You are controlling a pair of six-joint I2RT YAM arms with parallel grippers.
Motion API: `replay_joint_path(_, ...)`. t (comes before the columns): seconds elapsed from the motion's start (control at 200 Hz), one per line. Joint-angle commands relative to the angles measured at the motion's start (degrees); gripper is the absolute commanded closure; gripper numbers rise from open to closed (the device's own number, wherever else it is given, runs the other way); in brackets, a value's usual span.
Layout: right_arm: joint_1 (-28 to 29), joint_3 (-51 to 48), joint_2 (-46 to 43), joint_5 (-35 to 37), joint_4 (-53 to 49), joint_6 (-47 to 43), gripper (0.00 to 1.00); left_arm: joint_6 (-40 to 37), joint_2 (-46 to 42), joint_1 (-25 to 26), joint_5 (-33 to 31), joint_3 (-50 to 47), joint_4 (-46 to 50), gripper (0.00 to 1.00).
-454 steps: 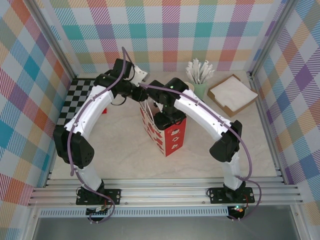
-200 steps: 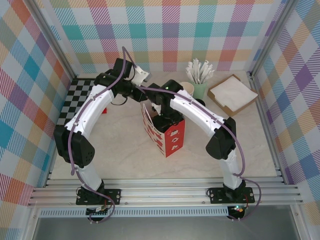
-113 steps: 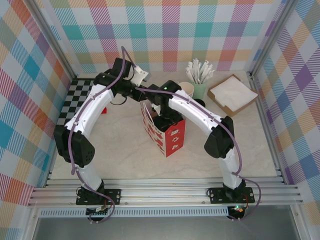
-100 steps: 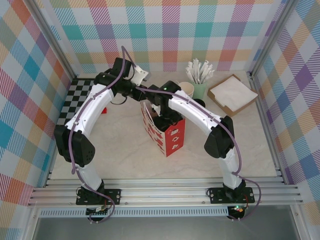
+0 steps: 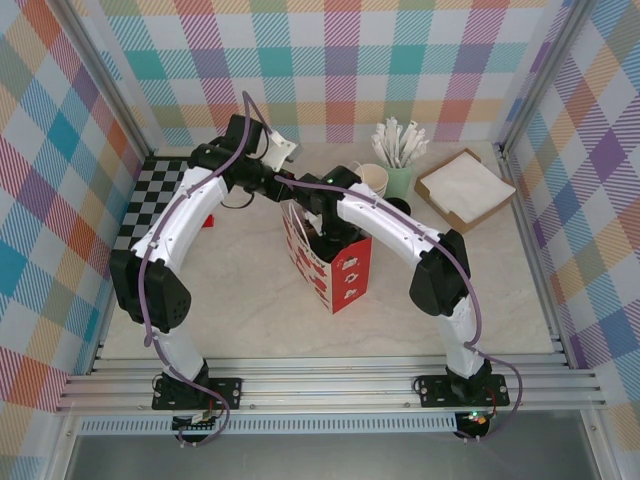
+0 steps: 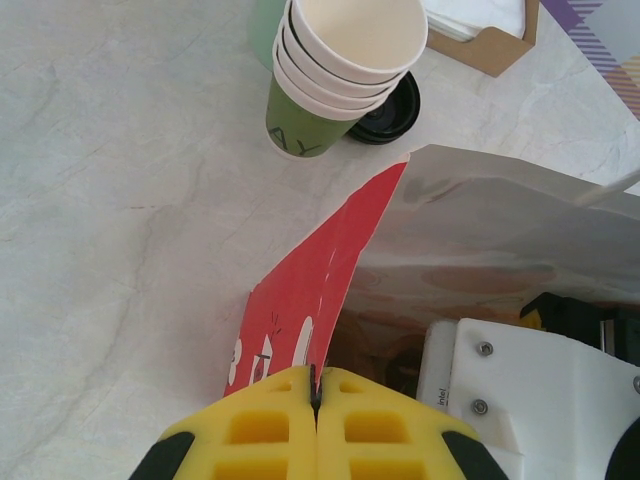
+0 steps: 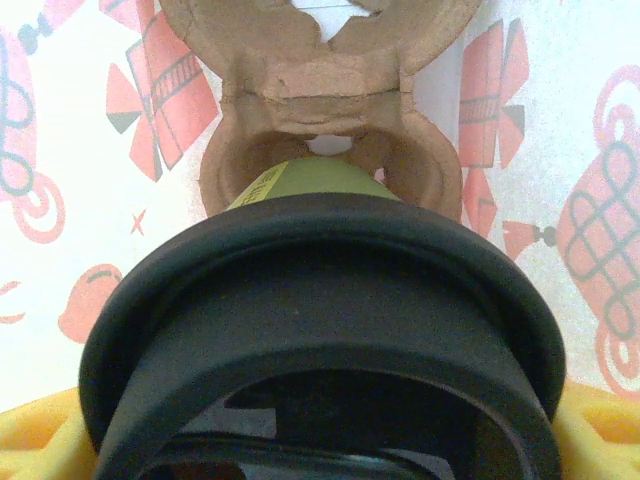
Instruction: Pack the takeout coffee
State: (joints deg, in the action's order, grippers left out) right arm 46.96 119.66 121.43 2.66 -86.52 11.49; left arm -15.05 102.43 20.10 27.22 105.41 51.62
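Observation:
The takeout coffee (image 7: 318, 300) is a green cup (image 7: 310, 180) under a wide black lid, close up in the right wrist view. My right gripper (image 7: 320, 445) is shut on it, its yellow fingers (image 7: 35, 440) at either side of the lid. Below the cup lies a brown cardboard carrier (image 7: 325, 85) inside a red-and-white paper bag (image 5: 338, 268). In the top view my right gripper (image 5: 325, 232) reaches into the bag's mouth. My left gripper (image 6: 315, 388) is shut on the bag's red rim (image 6: 330, 270), holding it open.
A stack of paper cups (image 6: 340, 70) stands behind the bag with a loose black lid (image 6: 388, 100) beside it. A green holder of white stirrers (image 5: 398, 150) and a cardboard napkin tray (image 5: 465, 187) sit at the back right. A checkered mat (image 5: 150, 200) lies at the left.
The right arm has lowered a little into the bag's mouth, its elbow drawing in. The left gripper has closed on the bag's rim.

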Motion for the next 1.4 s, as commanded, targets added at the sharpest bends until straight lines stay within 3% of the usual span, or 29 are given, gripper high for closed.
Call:
replay_joint_path(0.0,0.0,-1.3,-1.3,-0.9,-0.1,-0.7,0.49,-1.1,0.6,-0.1,2.0,1.8,1.2,1.00)
replay_joint_path(1.395,-0.7,-12.0,-3.5,3.5,13.4,-2.7,0.49,-1.0,0.8,-0.1,3.8,1.0,1.5,1.00)
